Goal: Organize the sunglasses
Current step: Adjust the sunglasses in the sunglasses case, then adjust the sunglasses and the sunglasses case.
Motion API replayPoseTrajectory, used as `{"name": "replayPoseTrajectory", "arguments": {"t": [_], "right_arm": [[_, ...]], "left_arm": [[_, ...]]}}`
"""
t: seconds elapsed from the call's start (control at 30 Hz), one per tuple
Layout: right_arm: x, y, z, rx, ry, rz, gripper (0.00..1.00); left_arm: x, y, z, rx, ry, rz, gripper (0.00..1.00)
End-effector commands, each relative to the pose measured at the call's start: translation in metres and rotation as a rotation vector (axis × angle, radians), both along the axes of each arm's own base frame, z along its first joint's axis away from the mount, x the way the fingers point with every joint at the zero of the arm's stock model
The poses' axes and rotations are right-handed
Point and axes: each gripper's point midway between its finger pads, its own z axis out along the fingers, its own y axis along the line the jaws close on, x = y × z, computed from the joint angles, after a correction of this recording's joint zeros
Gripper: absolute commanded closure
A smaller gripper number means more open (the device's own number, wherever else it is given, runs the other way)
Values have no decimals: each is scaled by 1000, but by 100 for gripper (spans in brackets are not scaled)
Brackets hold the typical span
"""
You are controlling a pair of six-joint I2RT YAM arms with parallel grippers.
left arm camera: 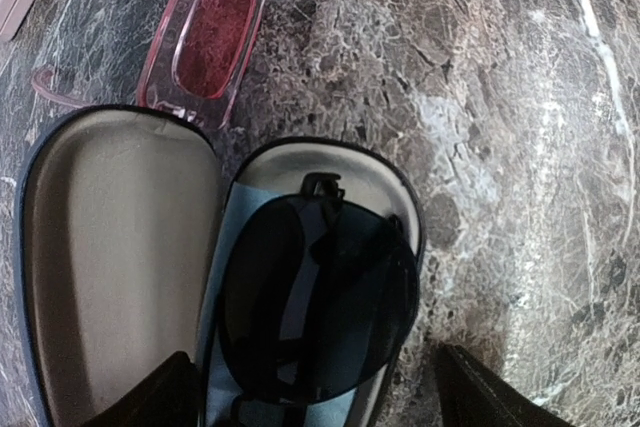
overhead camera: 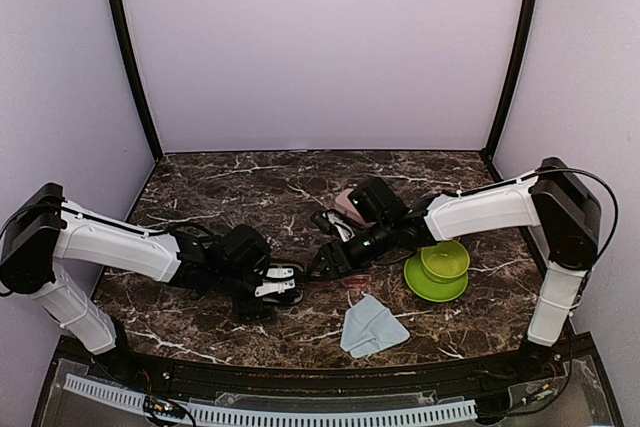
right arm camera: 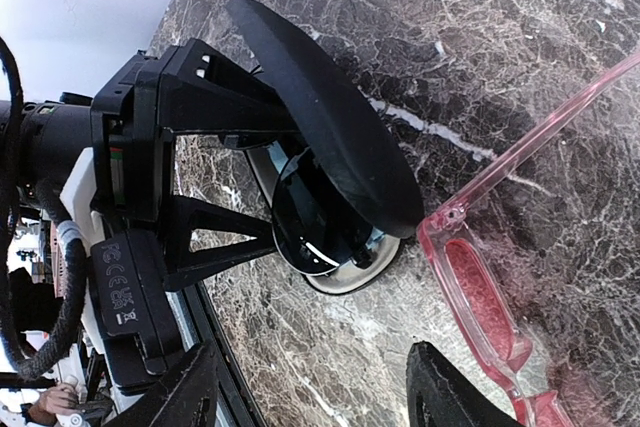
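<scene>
The black sunglasses (left arm camera: 318,297) lie folded on a light blue cloth inside the base half of an open black hard case (left arm camera: 120,247). They also show in the right wrist view (right arm camera: 318,219), under the raised lid (right arm camera: 330,127). My left gripper (left arm camera: 320,402) is open, its fingertips (left arm camera: 150,397) either side of the case's base, just above the black pair. The red-pink sunglasses (left arm camera: 208,32) lie on the marble just beyond the case, and show in the right wrist view (right arm camera: 480,299). My right gripper (right arm camera: 312,392) is open and empty, hovering over bare marble between the case and the red-pink pair.
A pink hard case (overhead camera: 347,203) lies behind the right gripper (overhead camera: 322,265). A green bowl on a green plate stands at the right. A loose light blue folded cloth (overhead camera: 371,327) lies near the front edge. The left gripper (overhead camera: 283,285) and right gripper are close together at table centre.
</scene>
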Motion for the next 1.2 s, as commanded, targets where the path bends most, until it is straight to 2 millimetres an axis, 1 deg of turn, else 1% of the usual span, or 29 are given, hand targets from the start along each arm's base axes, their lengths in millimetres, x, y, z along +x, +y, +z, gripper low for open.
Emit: {"name": "replayPoseTrajectory", "arguments": {"t": [0.0, 0.3, 0.4, 0.53, 0.63, 0.67, 0.7, 0.8, 0.93, 1.07, 1.17], "right_arm": [[1, 10, 9, 38, -20, 18, 35], [2, 7, 10, 24, -30, 16, 35], [2, 7, 11, 25, -30, 15, 35], [2, 7, 11, 25, -33, 15, 35], [3, 3, 10, 6, -49, 12, 35], [7, 6, 18, 13, -71, 8, 35], [9, 6, 21, 11, -84, 5, 35], [12, 5, 24, 2, -104, 0, 35], [10, 7, 27, 16, -110, -4, 36], [3, 13, 29, 12, -133, 1, 37], [-5, 17, 25, -7, -154, 3, 37]], "left_arm": [[-2, -1, 4, -16, -1, 11, 14], [11, -5, 22, -58, -84, 37, 7], [12, -7, 29, -79, -94, 36, 6], [5, -8, 34, -105, -64, 26, 3], [-4, -9, 45, -157, -34, 21, 2], [-8, -9, 50, -184, -18, 26, 1], [-12, -9, 55, -211, -9, 26, 1], [-13, 0, 69, -261, -17, 87, 1], [-5, 18, 85, -300, -11, 249, 3], [-3, 35, 86, -321, 51, 439, 5], [-1, 54, 83, -318, 87, 614, 5]]}}
